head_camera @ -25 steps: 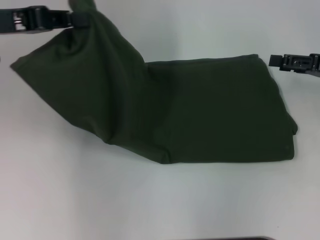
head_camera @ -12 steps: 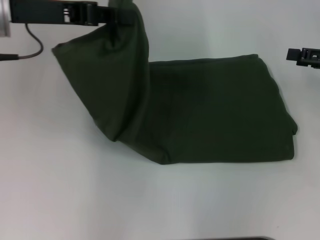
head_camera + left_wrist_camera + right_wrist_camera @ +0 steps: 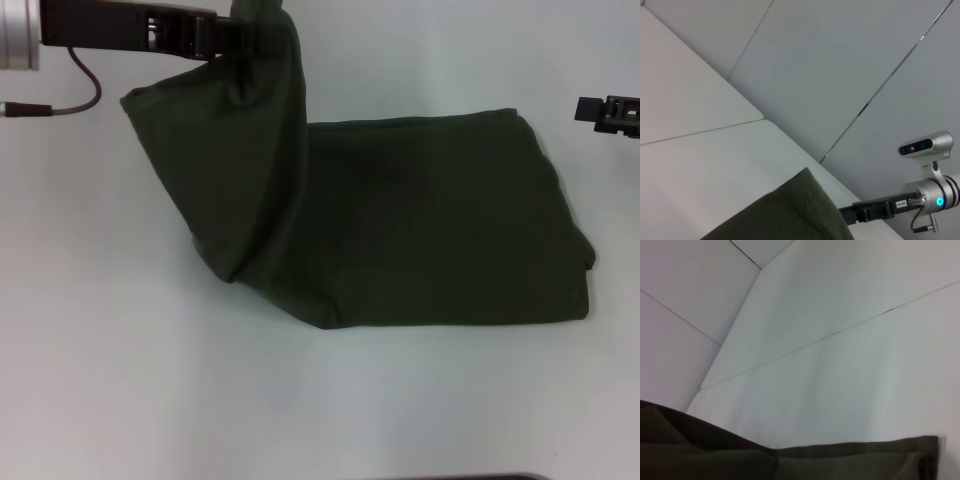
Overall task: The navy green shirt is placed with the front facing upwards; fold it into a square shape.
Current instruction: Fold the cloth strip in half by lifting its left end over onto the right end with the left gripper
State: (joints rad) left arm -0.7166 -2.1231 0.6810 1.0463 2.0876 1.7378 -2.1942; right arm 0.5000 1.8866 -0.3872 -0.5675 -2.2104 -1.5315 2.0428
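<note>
We see the navy green shirt (image 3: 430, 220) folded on the white desk (image 3: 120, 380), left end raised | our left gripper (image 3: 245, 35) has its jaws clamped on that raised end | our right gripper (image 3: 600, 110) sits off the shirt's far right corner, jaws: we cannot tell

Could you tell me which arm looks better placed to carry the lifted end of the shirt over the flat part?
Left, probably: the left end effector grips the raised end of the navy green shirt, while the right end effector sits apart at its far edge.
</note>
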